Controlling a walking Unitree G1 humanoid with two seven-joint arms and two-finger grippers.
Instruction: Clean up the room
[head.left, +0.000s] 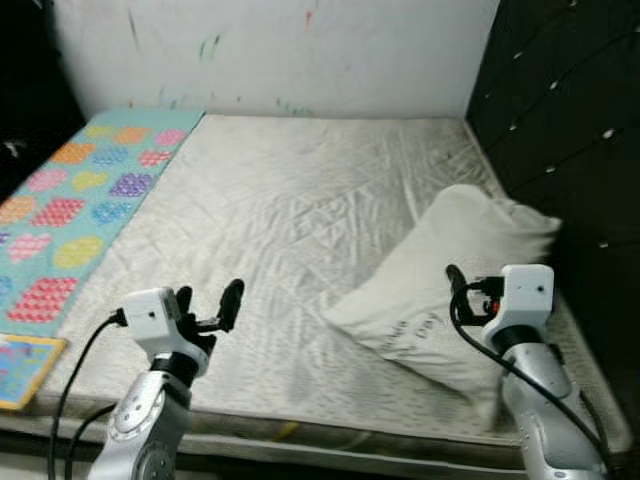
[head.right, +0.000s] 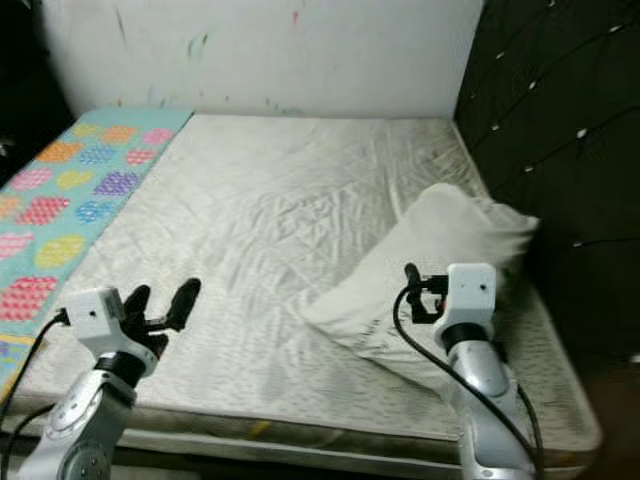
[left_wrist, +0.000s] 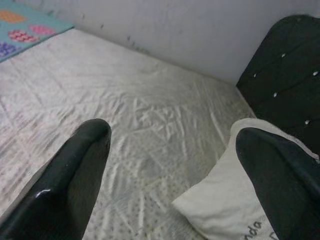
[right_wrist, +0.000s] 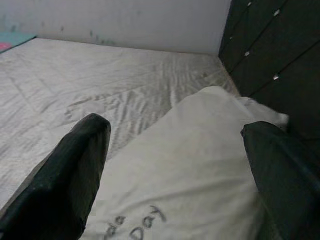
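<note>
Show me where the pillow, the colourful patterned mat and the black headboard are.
pillow (head.left: 440, 270), left eye view, middle of its white cover.
colourful patterned mat (head.left: 75, 195), left eye view, on its turquoise surface among the shapes.
black headboard (head.left: 570, 110), left eye view, on its tufted panel.

Home bedroom, bare mattress (head.left: 300, 210), white pillow (head.left: 450, 270), black tufted headboard (head.left: 560, 120), scuffed wall (head.left: 280, 50)
</note>
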